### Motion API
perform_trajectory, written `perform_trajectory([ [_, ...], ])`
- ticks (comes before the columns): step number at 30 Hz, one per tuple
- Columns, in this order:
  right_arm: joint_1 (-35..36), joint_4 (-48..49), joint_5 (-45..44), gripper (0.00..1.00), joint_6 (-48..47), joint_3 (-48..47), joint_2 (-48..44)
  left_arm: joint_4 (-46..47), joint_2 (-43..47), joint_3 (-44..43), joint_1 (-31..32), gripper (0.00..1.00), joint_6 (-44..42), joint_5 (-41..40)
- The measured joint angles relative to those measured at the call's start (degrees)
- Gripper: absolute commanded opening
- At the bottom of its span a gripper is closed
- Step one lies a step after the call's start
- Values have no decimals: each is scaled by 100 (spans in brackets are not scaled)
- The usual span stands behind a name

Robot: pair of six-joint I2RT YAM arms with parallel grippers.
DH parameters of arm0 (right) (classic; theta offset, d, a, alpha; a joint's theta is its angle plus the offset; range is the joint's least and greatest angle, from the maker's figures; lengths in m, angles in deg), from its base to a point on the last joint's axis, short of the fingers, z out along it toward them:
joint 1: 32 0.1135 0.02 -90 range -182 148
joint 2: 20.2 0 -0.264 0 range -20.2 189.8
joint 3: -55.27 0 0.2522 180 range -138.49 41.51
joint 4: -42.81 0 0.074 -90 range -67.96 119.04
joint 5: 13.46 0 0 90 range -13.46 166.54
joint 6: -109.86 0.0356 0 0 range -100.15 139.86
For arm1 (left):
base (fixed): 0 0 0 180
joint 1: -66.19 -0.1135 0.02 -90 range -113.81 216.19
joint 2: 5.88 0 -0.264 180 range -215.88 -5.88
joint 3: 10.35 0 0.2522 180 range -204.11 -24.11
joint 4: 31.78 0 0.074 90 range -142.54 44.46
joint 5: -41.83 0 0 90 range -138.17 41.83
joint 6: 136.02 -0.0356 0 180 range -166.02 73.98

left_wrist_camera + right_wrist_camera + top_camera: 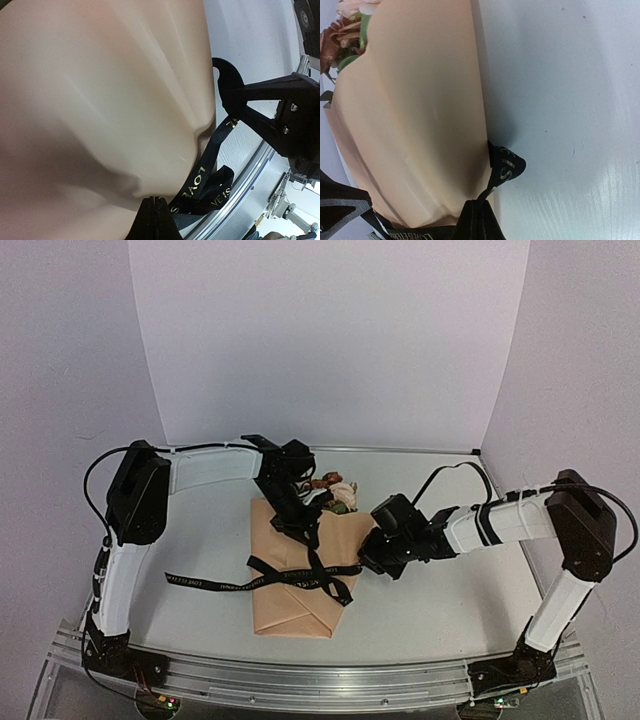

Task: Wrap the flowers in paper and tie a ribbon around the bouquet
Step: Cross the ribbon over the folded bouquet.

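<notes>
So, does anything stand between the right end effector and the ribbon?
Nothing visible does. The right end effector is shut on the ribbon itself, right at the edge of the paper.

This is a robotics lab bench set up as a recording booth. A plain white curved backdrop point(330, 340) wraps round a bare white tabletop point(440, 590). A ribbed aluminium rail point(320, 680) runs along the near edge, carrying a white-and-black left robot arm point(125, 570) and its right twin point(555, 605). Loose black cables point(86, 485) trail from them, and a small circuit board with lit lamps point(165, 702) sits below the rail.
</notes>
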Motion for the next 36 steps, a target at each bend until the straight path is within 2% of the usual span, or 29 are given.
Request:
perform_trajectory([
  [15,-72,51,-241,0,-596,0,-591,-241,-656,-834,329,10,-431,667],
  [21,-122,521,-87,0,-885,41,-594,-303,-1012,-1112,370,20,-524,936],
  [23,-122,660,-49,0,-942,86,-591,-301,-1060,-1114,364,27,-465,917],
  [27,-123,791,42,0,-960,158,-541,-49,-1038,-1040,316,49,-136,739],
  [31,-124,814,82,0,-960,224,-506,408,-760,-506,223,63,227,490],
  [34,-133,817,87,0,-960,234,-499,588,-427,-110,171,80,451,273],
  [36,-133,818,91,0,-961,234,-491,765,-124,139,163,82,623,113],
])
